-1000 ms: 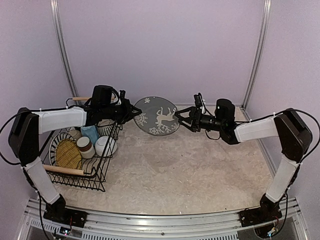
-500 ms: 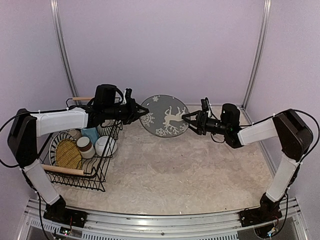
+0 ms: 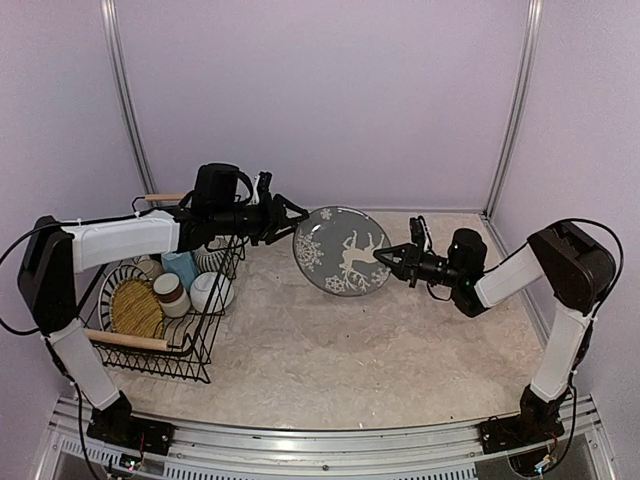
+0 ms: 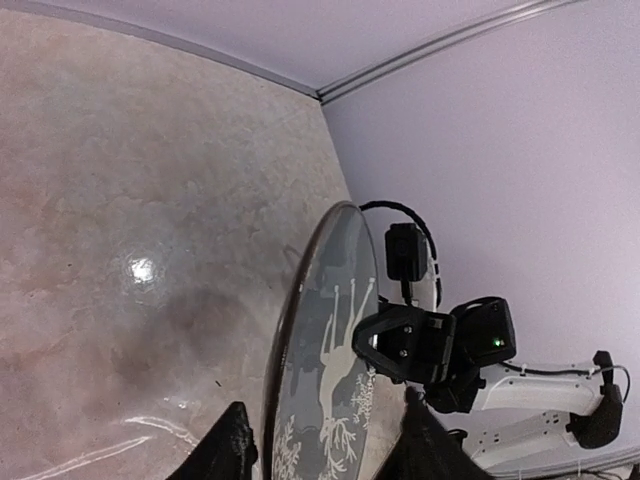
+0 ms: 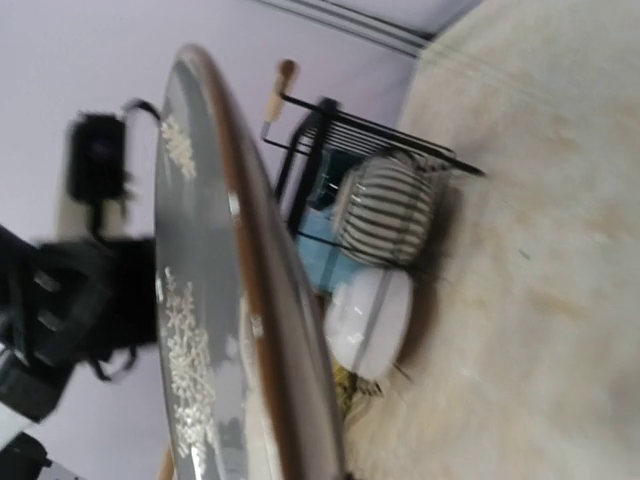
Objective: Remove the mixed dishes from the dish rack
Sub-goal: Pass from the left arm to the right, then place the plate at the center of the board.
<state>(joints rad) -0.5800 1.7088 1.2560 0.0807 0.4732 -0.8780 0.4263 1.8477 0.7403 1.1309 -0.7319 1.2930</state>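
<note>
A grey plate (image 3: 342, 265) with a white deer and snowflakes hangs on edge above the table, right of the dish rack (image 3: 160, 352). My right gripper (image 3: 385, 258) is shut on its right rim. My left gripper (image 3: 293, 220) is open at the plate's left rim. In the left wrist view the plate (image 4: 320, 380) stands between the spread fingers of the left gripper (image 4: 325, 415), touching neither, with the right gripper (image 4: 395, 345) on its face. The right wrist view shows the plate (image 5: 230, 300) edge-on and that gripper's own fingers are hidden.
The rack holds a yellow woven mat (image 3: 135, 308), a striped plate (image 3: 115, 285), a brown-white cup (image 3: 170, 293), a white bowl (image 3: 210, 292), a light blue mug (image 3: 182, 265) and a grey-striped pot (image 3: 212, 255). Walls stand close behind and at both sides.
The plate has moved right and a little lower. My right gripper has shut on its rim and my left gripper has opened and let go.
</note>
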